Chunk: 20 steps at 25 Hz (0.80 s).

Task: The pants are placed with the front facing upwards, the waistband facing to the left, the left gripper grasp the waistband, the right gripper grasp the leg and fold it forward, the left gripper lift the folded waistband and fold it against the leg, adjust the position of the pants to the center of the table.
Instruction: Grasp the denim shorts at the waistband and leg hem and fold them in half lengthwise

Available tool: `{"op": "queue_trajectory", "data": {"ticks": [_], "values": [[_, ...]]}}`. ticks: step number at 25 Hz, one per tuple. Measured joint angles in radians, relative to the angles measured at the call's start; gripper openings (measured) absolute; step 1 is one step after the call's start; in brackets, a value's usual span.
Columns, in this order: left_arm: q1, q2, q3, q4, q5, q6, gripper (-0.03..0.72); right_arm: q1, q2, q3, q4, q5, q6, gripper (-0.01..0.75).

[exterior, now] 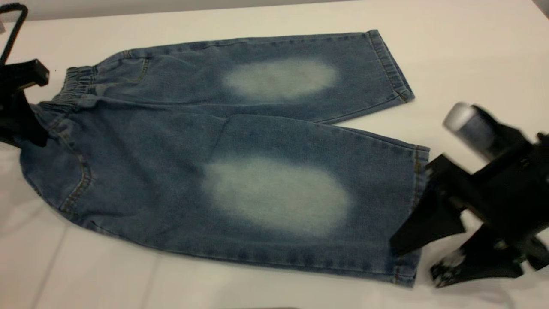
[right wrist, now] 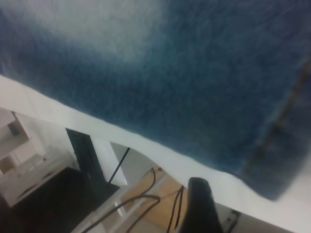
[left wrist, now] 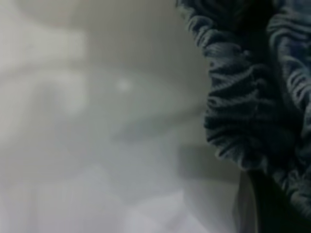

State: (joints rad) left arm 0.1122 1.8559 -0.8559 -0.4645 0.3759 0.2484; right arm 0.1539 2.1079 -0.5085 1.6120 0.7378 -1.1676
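The white surface (exterior: 472, 47) fills the exterior view, with bare room along the top, the right and the lower left of the frame. The pants (exterior: 223, 159) lie flat, front up, across the middle, their long axis running left to right: the waistband (exterior: 70, 92) points to the left edge, both hems to the right. The nearer leg (exterior: 309, 193) ends in a hem at centre right; the farther leg reaches the upper right.

The right claw (exterior: 418, 257) sits at the lower right, fingers spread apart, one dark finger (exterior: 422, 225) lying over the nearer hem, the other on the surface beside it. The left claw (exterior: 23, 122) is at the left edge against the waistband; whether it grips cannot be told.
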Motion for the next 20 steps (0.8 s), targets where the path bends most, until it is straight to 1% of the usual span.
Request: {"op": "queue_trajectory", "data": {"ticks": [3, 6, 11, 14, 16, 18, 20], "values": [[0.000, 0.000, 0.000, -0.079, 0.004, 0.071, 0.078, 0.049, 0.020, -0.001, 0.063, -0.007, -0.039, 0.432], [-0.017, 0.000, 0.000, -0.130, 0.012, 0.141, 0.078, 0.056, 0.022, -0.001, 0.079, -0.008, -0.051, 0.432], [-0.133, 0.000, 0.000, -0.155, -0.011, 0.173, 0.078, 0.028, 0.022, -0.001, 0.075, -0.010, -0.052, 0.432], [-0.171, 0.000, 0.000, -0.175, -0.029, 0.165, 0.078, 0.024, 0.022, -0.001, 0.082, -0.013, -0.060, 0.429], [-0.180, 0.000, 0.000, -0.179, -0.029, 0.162, 0.078, 0.025, 0.022, -0.001, 0.109, -0.016, -0.084, 0.406], [-0.181, 0.000, 0.000, -0.179, -0.029, 0.161, 0.078, 0.026, 0.022, -0.001, 0.155, -0.026, -0.118, 0.365], [-0.181, 0.000, 0.000, -0.179, -0.026, 0.161, 0.078, 0.026, 0.022, -0.001, 0.192, -0.039, -0.145, 0.294]]}}
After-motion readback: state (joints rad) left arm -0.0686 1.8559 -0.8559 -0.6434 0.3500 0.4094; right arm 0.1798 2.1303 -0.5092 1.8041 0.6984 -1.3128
